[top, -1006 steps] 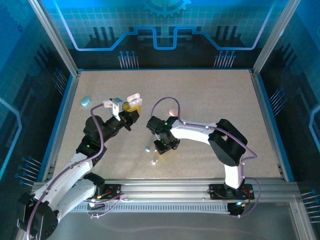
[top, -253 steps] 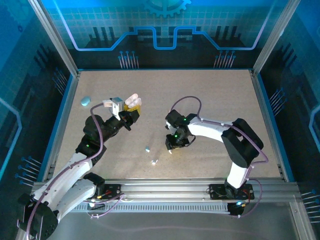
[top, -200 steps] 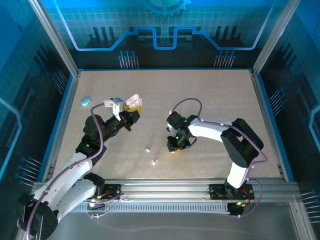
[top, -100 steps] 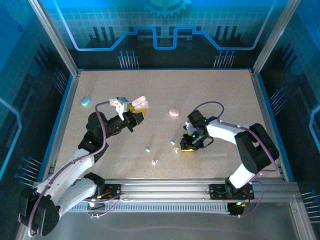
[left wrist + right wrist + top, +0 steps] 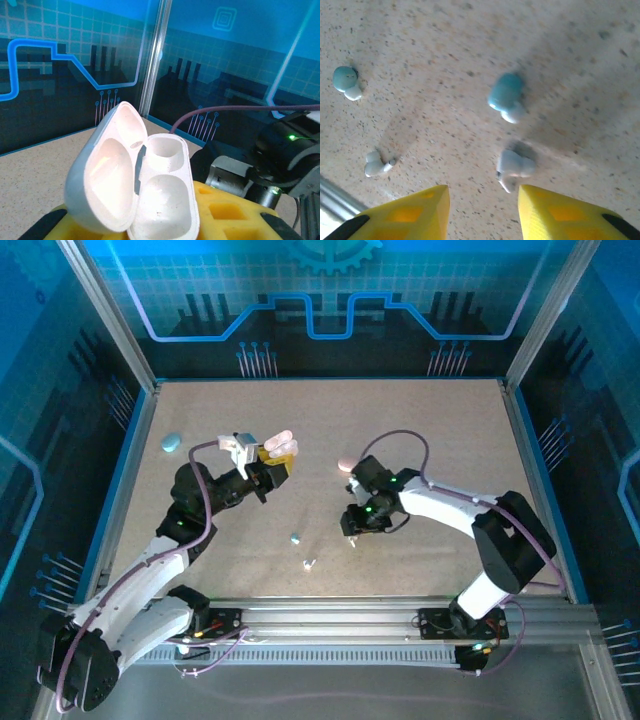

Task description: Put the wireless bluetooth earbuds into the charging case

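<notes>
The speckled, sand-coloured table (image 5: 450,440) is being worked over by both arms. Toward its far left edge a smooth, pebble-shaped light blue case (image 5: 171,442) is lying, and a pink case (image 5: 345,464) is being partly covered by the right arm near the middle.

A glossy white charging case (image 5: 142,185) is being held above the table by the left gripper (image 5: 145,225), whose yellow, square-pocketed pads are being pressed against its lower sides. In the left wrist view the case is being kept open: its long axis is running away from the camera, the two hollow wells are facing up, one behind the other, and the lid is being tilted up and over to the left on its hinge. Both wells are being shown empty.

The right gripper (image 5: 482,210) is being held low over the table, fingers (image 5: 415,212) spread apart with nothing between them. A white earbud (image 5: 514,166) is lying on the table just ahead of the gap, nearer the finger on the right of the picture; its rounded head is pointing up and right and its short stem down and left. Just beyond it a light blue earbud (image 5: 505,95) is lying, blue bulb uppermost and white tip below. Well to the left, a second light blue earbud (image 5: 345,79) and a second white earbud (image 5: 375,165) are resting apart from each other.
</notes>
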Available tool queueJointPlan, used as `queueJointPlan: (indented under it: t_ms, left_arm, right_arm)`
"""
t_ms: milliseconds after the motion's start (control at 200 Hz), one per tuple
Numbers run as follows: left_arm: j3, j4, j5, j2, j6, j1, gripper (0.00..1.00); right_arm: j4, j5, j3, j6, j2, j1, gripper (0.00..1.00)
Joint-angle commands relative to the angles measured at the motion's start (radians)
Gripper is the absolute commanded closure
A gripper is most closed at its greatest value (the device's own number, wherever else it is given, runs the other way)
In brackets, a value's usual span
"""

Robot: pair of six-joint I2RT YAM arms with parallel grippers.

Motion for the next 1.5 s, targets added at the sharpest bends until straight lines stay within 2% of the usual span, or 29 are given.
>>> queueJointPlan:
  t_ms: [0,65,150,380,775,931,1101,1201,1281,1416,1496]
  left_arm:
    - [0.029,0.031,0.002,-0.011,-0.015,0.008,0.72]
    - [0.021,0.028,-0.02,-0.023,-0.012,0.006,0.72]
    - [0.017,0.018,-0.043,-0.039,-0.001,0.007,0.72]
    - [0.012,0.008,-0.06,-0.054,0.003,0.008,0.72]
    - [0.015,0.009,-0.064,-0.049,0.002,0.007,0.72]
    - [0.015,0.008,-0.065,-0.049,0.0,0.008,0.72]
    - [0.02,0.006,-0.065,-0.044,-0.001,0.007,0.72]
    - [0.022,0.005,-0.065,-0.043,0.0,0.008,0.72]
    - [0.023,0.005,-0.063,-0.039,-0.003,0.008,0.72]
    - [0.023,0.008,-0.061,-0.033,-0.008,0.007,0.72]
    - [0.024,0.012,-0.059,-0.029,-0.012,0.008,0.72]
  right_arm:
    - [-0.134,0.246,0.07,0.013,0.058,0.089,0.57]
    - [-0.172,0.336,0.101,0.021,0.088,0.133,0.57]
    - [-0.191,0.395,0.126,0.015,0.116,0.18,0.58]
    - [-0.242,0.482,0.189,0.009,0.206,0.262,0.62]
    - [-0.24,0.571,0.202,0.007,0.272,0.285,0.66]
    - [-0.217,0.575,0.193,0.0,0.271,0.283,0.73]
    - [-0.172,0.49,0.165,-0.026,0.239,0.24,0.79]
    - [-0.124,0.39,0.116,-0.03,0.179,0.191,0.8]
    - [-0.036,0.234,0.038,-0.012,0.098,0.12,0.8]
    - [0.224,-0.127,-0.173,0.109,-0.032,-0.066,0.8]
    - [0.355,-0.263,-0.276,0.185,-0.071,-0.162,0.79]
